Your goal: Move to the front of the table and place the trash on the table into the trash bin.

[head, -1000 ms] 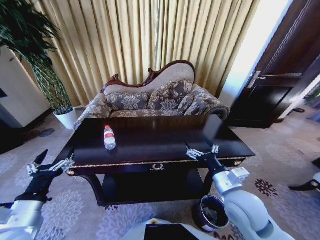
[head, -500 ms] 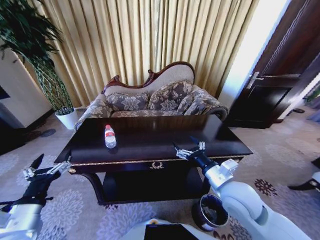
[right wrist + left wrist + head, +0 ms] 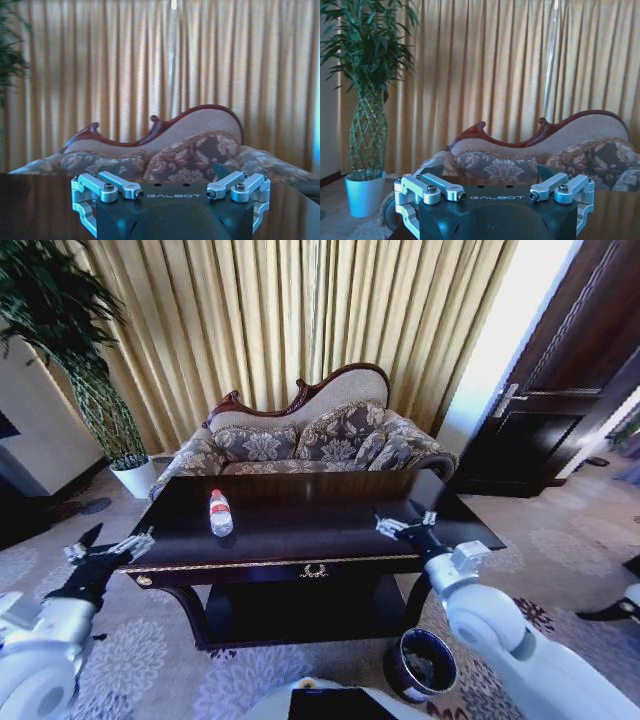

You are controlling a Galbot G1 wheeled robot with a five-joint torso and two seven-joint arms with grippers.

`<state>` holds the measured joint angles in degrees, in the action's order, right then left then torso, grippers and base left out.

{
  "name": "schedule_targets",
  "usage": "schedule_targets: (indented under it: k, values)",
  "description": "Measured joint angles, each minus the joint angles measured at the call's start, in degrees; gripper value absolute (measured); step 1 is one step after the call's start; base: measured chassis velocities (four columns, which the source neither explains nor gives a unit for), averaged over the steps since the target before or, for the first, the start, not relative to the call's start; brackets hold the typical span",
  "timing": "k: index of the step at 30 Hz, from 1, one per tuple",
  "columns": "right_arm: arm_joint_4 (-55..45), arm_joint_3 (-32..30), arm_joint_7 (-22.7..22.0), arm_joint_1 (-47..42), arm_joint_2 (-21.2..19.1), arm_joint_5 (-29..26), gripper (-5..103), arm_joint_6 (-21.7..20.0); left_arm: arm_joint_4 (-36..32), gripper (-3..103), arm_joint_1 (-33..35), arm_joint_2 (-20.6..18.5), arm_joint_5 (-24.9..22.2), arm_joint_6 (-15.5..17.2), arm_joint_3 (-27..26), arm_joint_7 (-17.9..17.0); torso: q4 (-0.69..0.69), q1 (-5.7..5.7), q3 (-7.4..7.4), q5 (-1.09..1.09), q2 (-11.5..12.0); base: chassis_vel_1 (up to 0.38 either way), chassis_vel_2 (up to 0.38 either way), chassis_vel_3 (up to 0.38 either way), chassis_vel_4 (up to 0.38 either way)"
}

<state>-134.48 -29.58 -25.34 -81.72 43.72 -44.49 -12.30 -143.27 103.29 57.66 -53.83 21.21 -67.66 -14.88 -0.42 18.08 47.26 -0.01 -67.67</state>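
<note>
The dark glossy table [image 3: 300,540] with gold trim stands right in front of me. The trash I can see on it is a clear plastic bottle [image 3: 219,513] with a red cap and white label, standing on the left half of the top. My right gripper [image 3: 405,525] hovers open over the table's right front part, well to the right of the bottle. Just off the table's left front corner my left gripper [image 3: 110,547] is open and holds nothing. The round dark trash bin [image 3: 422,665] stands on the carpet below my right arm. Both wrist views show open jaws.
A patterned sofa [image 3: 310,440] sits close behind the table, before gold curtains. A tall plant in a white pot [image 3: 133,477] stands at the back left, and a dark door [image 3: 560,410] at the right. Patterned carpet lies open on both sides of the table.
My right gripper has swung right and farther over the tabletop. My left gripper has moved toward the table's left corner. The bottle has not moved.
</note>
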Motion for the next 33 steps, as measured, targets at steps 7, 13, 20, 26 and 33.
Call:
schedule_targets:
  k: [7, 13, 20, 26, 33]
  values:
    - [3.5, -2.2, -1.84, -0.69, 1.37, -2.77, 100, 0.0, 1.36, 100, -6.75, -10.6, -8.81, 5.18, 1.79, -12.18, -0.02, 0.01, 0.0, 0.01, 0.0, 0.0, 0.0, 0.0, 0.0]
    - [4.91, -3.68, -2.93, -0.47, 1.85, -6.72, 100, -0.16, 5.96, 100, -11.84, -15.9, -14.48, 8.8, 6.39, -20.3, 0.01, 0.0, 0.0, 0.01, 0.0, 0.0, 0.0, 0.0, 0.0]
    - [7.09, -6.23, -3.06, -1.79, 1.94, -7.4, 100, -0.24, 9.5, 100, -22.28, -20.56, -18.86, 10.37, 16.61, -27.66, -0.02, 0.01, 0.01, 0.02, 0.01, 0.0, 0.0, 0.0, 0.0]
    - [7.61, -6.5, -3.03, -1.5, 2.05, -7.5, 100, -0.24, 9.83, 100, -33.19, -23.36, -27.34, 11.55, 26.5, -35.27, 0.0, 0.01, 0.0, 0.01, 0.0, 0.0, 0.0, 0.0, 0.0]
    - [8.55, -5.4, -2.89, -0.35, 2.64, -7.37, 100, -0.24, 10.43, 100, -42.08, -24.68, -30.04, 11.44, 39.02, -42.45, 0.0, 0.0, 0.0, 0.02, 0.0, 0.0, 0.0, 0.0, 0.0]
